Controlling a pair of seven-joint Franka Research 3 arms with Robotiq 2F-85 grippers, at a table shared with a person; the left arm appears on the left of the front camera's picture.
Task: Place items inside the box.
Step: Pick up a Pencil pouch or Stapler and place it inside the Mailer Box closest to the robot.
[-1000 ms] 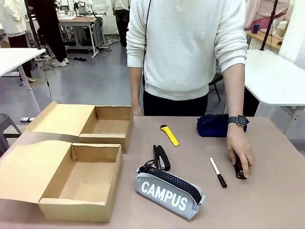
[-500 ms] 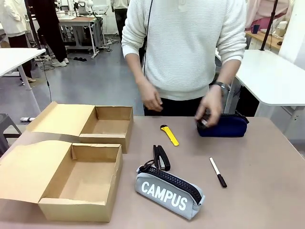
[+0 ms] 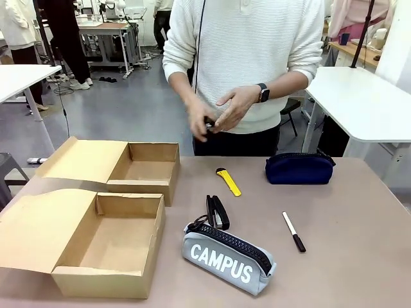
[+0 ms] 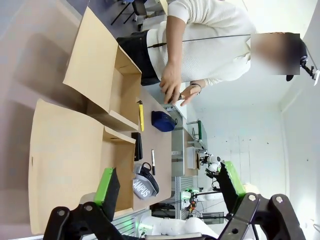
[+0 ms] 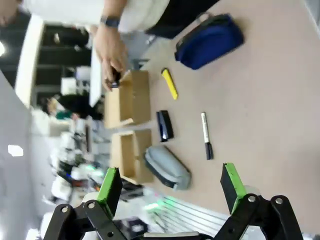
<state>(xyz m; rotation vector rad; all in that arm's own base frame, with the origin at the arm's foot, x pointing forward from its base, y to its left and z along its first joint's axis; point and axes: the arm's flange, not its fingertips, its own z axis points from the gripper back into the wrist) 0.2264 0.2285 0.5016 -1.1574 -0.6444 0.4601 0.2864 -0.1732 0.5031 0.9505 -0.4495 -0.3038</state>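
On the table (image 5: 270,100), marker (image 5: 205,134) lies beyond right fingers (image 5: 231,181) (spread wide).

Grey fabric zip pencil case (image 3: 228,256), white "CAMPUS" lettering; navy blue fabric pouch (image 3: 300,169); yellow plastic utility knife (image 3: 228,182); blk stapler (image 3: 217,212); my pads (image 5: 109,184) green.

Grey CAMPUS case (image 3: 228,258), black stapler (image 3: 217,212), yellow knife (image 3: 228,182), white marker (image 3: 293,230) and navy pouch (image 3: 300,169) lie beside 2 open boxes (image 3: 103,280).

A small dark object (image 3: 209,126) between the person's hands (image 3: 236,104) is too blurred to identify. The grey CAMPUS pencil case (image 3: 228,258) hides the black stapler's (image 3: 217,210) near end. The near cardboard box (image 3: 38,224) runs off the left edge.
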